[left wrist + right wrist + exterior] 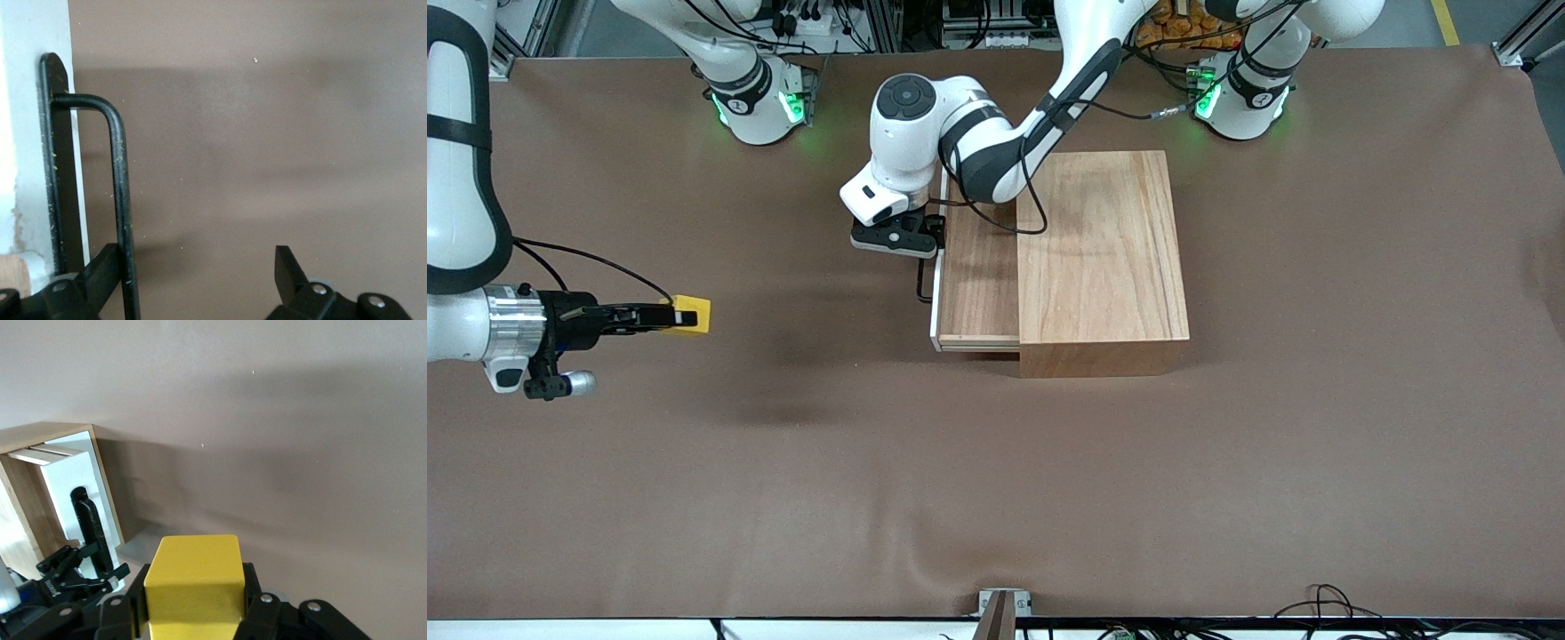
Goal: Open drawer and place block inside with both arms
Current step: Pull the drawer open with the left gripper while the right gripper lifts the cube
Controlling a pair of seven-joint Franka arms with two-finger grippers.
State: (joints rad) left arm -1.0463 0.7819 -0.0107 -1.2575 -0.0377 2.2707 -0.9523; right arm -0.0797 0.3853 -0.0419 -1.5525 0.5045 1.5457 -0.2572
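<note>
The drawer (978,276) is partly pulled out of the wooden box (1103,258), toward the right arm's end of the table. Its thin black handle (922,286) runs along the white front panel (27,133). My left gripper (898,236) is open at the handle. In the left wrist view the handle (119,200) lies between the fingers against one finger (100,267), and the gripper's middle (198,273) is empty. My right gripper (685,316) is shut on the yellow block (695,313) above the table near the right arm's end. The block (193,577) fills its jaws.
The brown table cover (996,480) spreads all round the box. The right wrist view shows the drawer's front (67,473) with the handle (90,527) and the left gripper (73,577) on it. A metal clamp (1003,609) sits at the table's near edge.
</note>
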